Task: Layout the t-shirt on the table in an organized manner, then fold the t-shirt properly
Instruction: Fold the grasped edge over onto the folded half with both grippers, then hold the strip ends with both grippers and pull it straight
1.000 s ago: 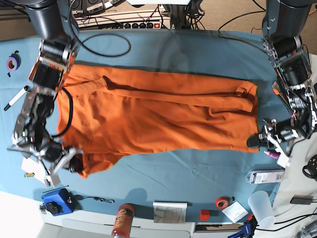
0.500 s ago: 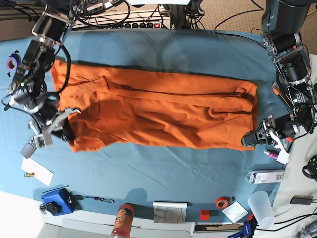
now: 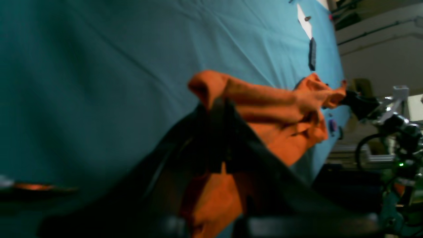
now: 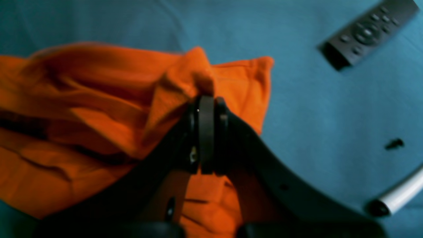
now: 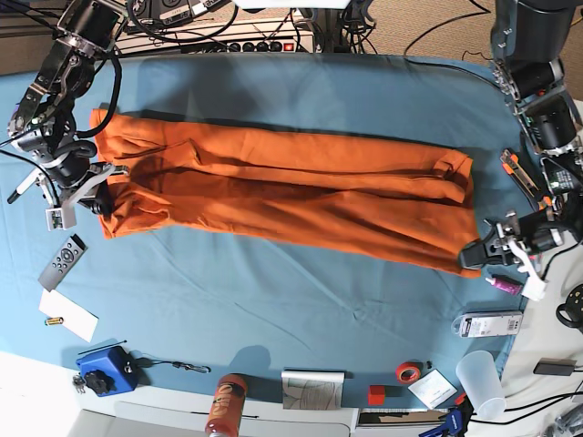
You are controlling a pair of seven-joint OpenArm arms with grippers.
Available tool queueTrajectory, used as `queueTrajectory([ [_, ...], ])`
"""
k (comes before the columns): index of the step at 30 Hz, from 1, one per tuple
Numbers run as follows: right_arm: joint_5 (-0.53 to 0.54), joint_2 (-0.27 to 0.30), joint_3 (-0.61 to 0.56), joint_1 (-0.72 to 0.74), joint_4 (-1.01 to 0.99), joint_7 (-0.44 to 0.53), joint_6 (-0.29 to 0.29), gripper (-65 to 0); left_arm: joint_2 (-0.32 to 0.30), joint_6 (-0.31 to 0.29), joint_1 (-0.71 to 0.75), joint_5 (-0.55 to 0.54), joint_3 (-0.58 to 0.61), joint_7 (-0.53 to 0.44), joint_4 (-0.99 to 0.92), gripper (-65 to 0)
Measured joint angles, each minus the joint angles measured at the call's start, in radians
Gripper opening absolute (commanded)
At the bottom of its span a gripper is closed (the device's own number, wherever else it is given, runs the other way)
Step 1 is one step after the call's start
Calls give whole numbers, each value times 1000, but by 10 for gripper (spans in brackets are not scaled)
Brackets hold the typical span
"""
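The orange t-shirt (image 5: 291, 196) lies as a long band across the blue-teal table (image 5: 291, 309), with lengthwise folds. At the shirt's left end in the base view, my right gripper (image 5: 100, 202) is shut on a bunched corner of the fabric; the right wrist view shows the pinch (image 4: 207, 100) with cloth (image 4: 99, 109) trailing to the left. At the shirt's lower right corner, my left gripper (image 5: 471, 256) is also shut on fabric. The left wrist view shows that pinch (image 3: 218, 103), with the t-shirt (image 3: 284, 109) stretching away toward the other arm.
A remote control (image 5: 62, 262) lies just in front of my right gripper, with white paper (image 5: 67, 315) and a blue device (image 5: 103, 369) nearer the front edge. An orange-lidded bottle (image 5: 226, 405), red tape (image 5: 409, 370) and a plastic cup (image 5: 480, 382) line the front.
My right gripper has carried the shirt's front left corner toward the back of the table, making the shirt narrower. My left gripper stayed near the front right corner, shifting slightly.
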Motion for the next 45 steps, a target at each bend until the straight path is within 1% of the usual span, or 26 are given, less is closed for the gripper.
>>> queueTrajectory([
  [3,-43,-3,0,0,0,-6,-32,-650,-19,0,1,-1,0,0,0,-650],
  [7,-68,-3,0,-4,0,-10,-68,-650,-25,0,31,-8,4,-1,1,-650],
  [11,-76,-3,0,-39,0,-10,-69,-650,-26,0,95,-9,54,0,0,-650],
  [12,-77,-3,0,-48,0,-10,-69,-650,-26,0,108,-30,69,1,0,-650],
  [14,-77,-3,0,-63,0,-10,-70,-650,-24,0,125,-120,80,2,0,-650],
  [15,-77,-3,0,-69,0,-9,-70,-650,-24,0,125,-137,80,0,0,-650],
  [21,-87,-3,0,-92,0,-9,-71,-650,-29,0,123,-134,80,0,0,-650],
  [24,-113,-4,0,-95,0,-10,-120,-650,-30,0,126,-127,80,0,0,-650],
  [27,-137,-5,0,-95,0,-9,-153,-650,-30,-5,147,-128,80,0,0,-650],
  [28,-151,-5,0,-95,0,-9,-156,-650,-30,-13,156,-127,80,0,0,-650],
  [33,-157,-5,-1,-106,0,-9,-160,-650,-29,-12,192,-127,80,0,0,-650],
  [35,-157,-13,-1,-106,0,-9,-160,-650,-29,-30,191,-127,80,0,0,-650],
  [36,-157,-19,-1,-105,0,-8,-161,-650,-29,-50,189,-127,80,0,0,-593],
  [38,-162,-32,-1,-106,0,-10,-160,-650,-30,-63,189,-127,80,0,0,-424],
  [39,-167,-39,-1,-106,0,-13,-150,-606,-30,-63,189,-127,80,0,0,-358],
  [40,-169,-43,-1,-105,0,-22,-139,-560,-30,-59,189,-127,80,0,0,-317],
  [41,-170,-46,-1,-105,0,-33,-117,-521,-30,-50,189,-127,80,0,0,-305],
  [42,-168,-47,-1,-106,0,-45,-98,-500,-30,-50,189,-127,80,0,0,-305],
  [45,-156,-47,0,-106,0,-62,-92,-494,-30,-51,189,-123,80,0,0,-305],
])
